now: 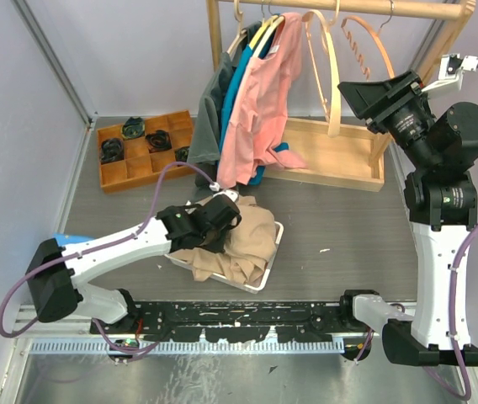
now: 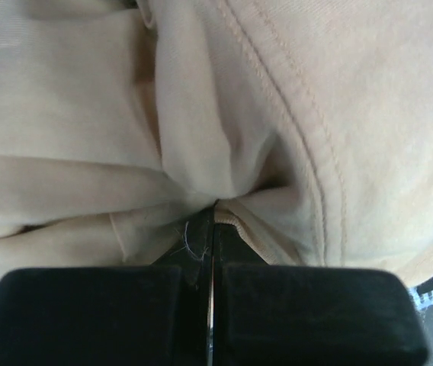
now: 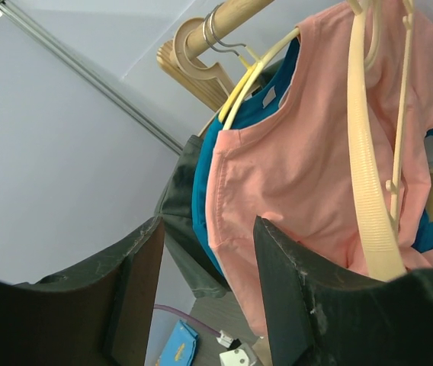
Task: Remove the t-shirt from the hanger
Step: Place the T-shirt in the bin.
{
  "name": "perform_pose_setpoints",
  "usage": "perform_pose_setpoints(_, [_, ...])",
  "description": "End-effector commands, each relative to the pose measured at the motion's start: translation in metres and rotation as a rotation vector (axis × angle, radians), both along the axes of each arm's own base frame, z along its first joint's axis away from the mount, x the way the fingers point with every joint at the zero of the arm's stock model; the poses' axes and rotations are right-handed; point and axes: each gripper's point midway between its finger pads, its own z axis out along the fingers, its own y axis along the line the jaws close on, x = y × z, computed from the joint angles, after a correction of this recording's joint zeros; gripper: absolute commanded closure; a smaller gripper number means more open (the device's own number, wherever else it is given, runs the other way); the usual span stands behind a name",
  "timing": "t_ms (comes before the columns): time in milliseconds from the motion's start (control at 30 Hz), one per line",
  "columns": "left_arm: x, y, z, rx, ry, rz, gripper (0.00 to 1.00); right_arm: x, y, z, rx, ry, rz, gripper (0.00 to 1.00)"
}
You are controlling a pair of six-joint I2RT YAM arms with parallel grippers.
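Left gripper (image 2: 213,217) was clamped shut on a beige t-shirt (image 2: 277,114) fold over the white tray (image 1: 274,252), 7 o'clock. Right gripper (image 3: 207,229), fingers apart and empty, faced the hanging pink t-shirt (image 3: 300,175), 12 o'clock.

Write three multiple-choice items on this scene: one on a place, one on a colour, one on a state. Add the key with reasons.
1. Where does the beige t-shirt lie?
A. On the rail
B. In the white tray
C. In the wooden compartment box

2. What colour is the hung shirt facing the right claw?
A. Pink
B. Purple
C. White

3. What is the left claw doing?
A. Standing open above bare table
B. Shut on a hanger
C. Shut on the beige t-shirt

Key:
1 B, the top view shows the crumpled cloth heaped in the tray.
2 A, pink cloth fills the right wrist view between the open fingers.
3 C, the left wrist view shows the fingers closed together with a fold of beige cloth pinched at their tips.
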Motion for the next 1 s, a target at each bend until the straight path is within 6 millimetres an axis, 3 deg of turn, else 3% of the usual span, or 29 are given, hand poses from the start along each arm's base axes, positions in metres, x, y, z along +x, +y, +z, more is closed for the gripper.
perform_pose_setpoints(0, [-0.003,-0.012,-0.018,0.017,0.016,-0.016,1.0,-0.019,0.001,0.023,-0.029,-0.081,0.005,0.44])
perform_pose_setpoints(233, [-0.006,-0.039,-0.039,0.016,0.052,-0.05,1.0,-0.027,-0.005,0.03,-0.009,-0.076,-0.036,0.44])
perform_pose_setpoints(467, [-0.006,-0.072,-0.044,0.011,0.072,-0.099,1.0,-0.025,-0.008,0.031,0.003,-0.038,-0.051,0.45])
perform_pose_setpoints(567, [-0.006,-0.078,-0.036,0.001,0.066,-0.104,1.0,-0.02,-0.006,0.032,-0.002,-0.033,-0.042,0.44])
perform_pose_setpoints(733, [-0.005,-0.064,-0.01,0.022,0.045,-0.081,0.99,-0.01,-0.004,0.033,-0.007,-0.043,-0.024,0.43])
perform_pose_setpoints(867, [-0.005,-0.05,0.021,0.018,0.015,-0.048,0.87,0.001,0.001,0.037,0.003,-0.058,0.009,0.41])
perform_pose_setpoints(967, [-0.008,-0.041,0.045,-0.011,0.001,-0.02,0.58,0.013,0.004,0.037,0.016,-0.06,0.032,0.41])
